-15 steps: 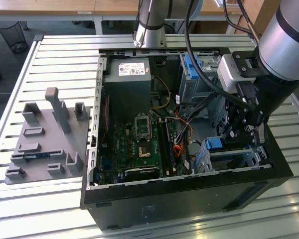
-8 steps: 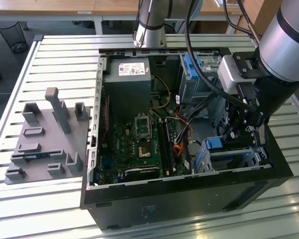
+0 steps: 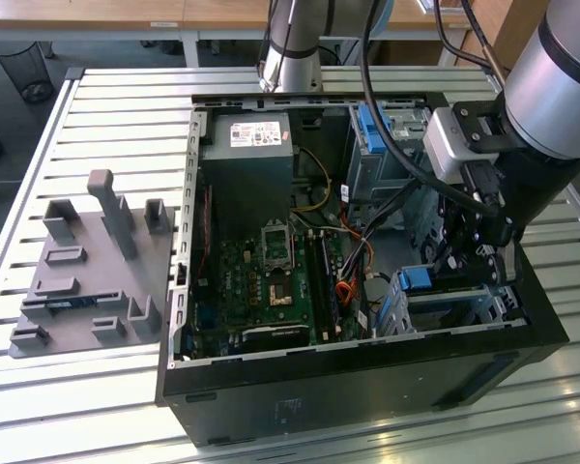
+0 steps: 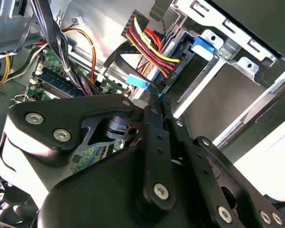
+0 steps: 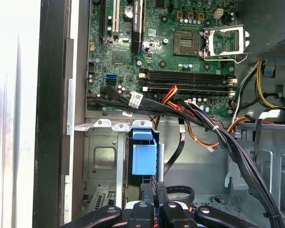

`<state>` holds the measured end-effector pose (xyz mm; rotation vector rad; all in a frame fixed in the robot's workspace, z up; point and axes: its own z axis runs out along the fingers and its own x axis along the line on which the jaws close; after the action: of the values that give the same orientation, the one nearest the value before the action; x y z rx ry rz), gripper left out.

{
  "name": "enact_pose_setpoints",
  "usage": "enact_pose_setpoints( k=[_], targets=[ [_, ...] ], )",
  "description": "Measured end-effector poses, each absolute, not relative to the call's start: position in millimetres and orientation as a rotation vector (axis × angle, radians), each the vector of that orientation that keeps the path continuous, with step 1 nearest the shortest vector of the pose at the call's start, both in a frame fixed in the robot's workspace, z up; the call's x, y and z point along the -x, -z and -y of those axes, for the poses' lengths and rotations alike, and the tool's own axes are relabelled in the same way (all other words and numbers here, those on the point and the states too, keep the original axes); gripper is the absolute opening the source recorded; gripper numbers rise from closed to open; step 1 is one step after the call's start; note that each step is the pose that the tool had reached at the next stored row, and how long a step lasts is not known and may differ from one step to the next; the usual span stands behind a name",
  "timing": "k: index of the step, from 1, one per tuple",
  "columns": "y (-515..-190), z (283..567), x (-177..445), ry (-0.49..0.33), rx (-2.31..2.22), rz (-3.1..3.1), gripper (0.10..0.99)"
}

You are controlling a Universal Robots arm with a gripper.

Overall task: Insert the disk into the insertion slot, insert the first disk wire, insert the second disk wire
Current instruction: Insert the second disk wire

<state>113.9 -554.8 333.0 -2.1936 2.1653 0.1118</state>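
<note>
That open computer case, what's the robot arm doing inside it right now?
A single robot arm has reached down into the open computer case, into the corner on the exterior view's right. Its gripper sits just above the insertion slot, the low silver drive cage, right at a blue plastic piece standing in that cage. The fingers are closed together at the blue piece's edge. Bundles of cables run past the cage along the motherboard's edge. A grey fixture plate lies on the table beside the case.
</note>
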Motion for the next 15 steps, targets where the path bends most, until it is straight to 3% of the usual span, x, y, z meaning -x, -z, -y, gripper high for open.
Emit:
enact_pose_setpoints(
  k=[15],
  targets=[
    [-331.5,556.0,-115.7,-0.112,2.194,-2.165,0.149]
  ],
)
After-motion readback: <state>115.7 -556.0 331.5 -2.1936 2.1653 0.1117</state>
